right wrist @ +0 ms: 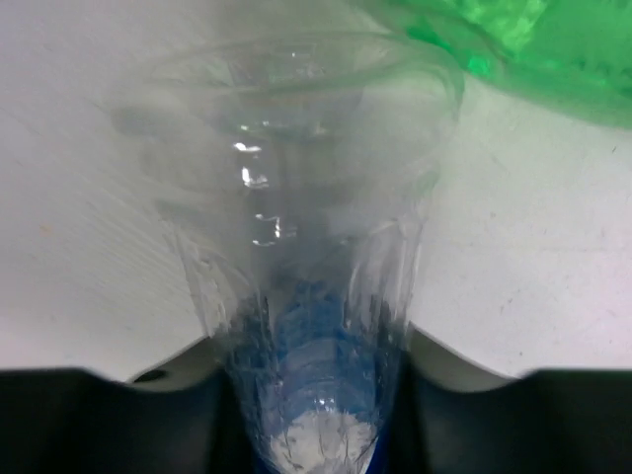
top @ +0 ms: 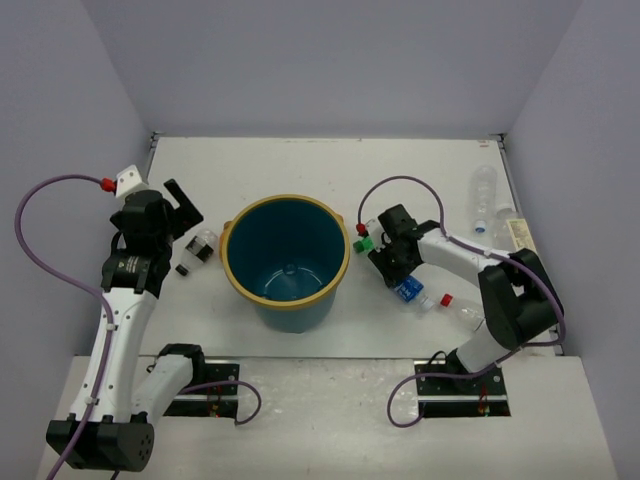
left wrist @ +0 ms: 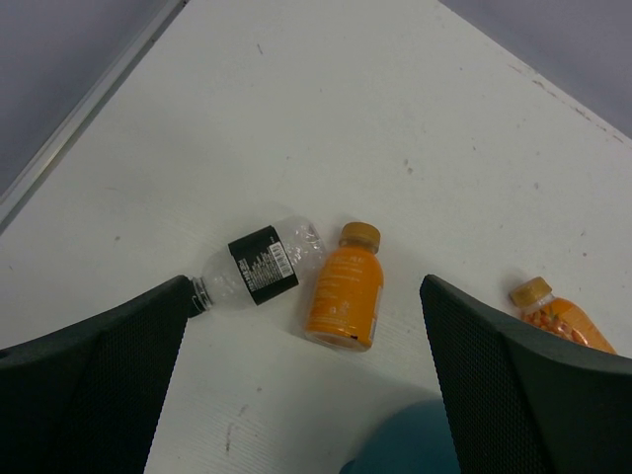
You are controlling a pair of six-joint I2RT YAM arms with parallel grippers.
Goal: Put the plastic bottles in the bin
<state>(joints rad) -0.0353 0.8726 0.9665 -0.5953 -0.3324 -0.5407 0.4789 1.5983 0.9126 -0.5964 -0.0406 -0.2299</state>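
the right hand (right wrist: 316, 410) is clenched on a clear blue-labelled bottle (right wrist: 296, 197) just right of the bin (top: 285, 198), so lift it well above the rim, clear of the green bottle (right wrist: 533, 49) beside it, before releasing.

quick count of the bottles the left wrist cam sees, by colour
clear bottle, dark label: 1
orange bottles, second one partly hidden at right: 2
total: 3
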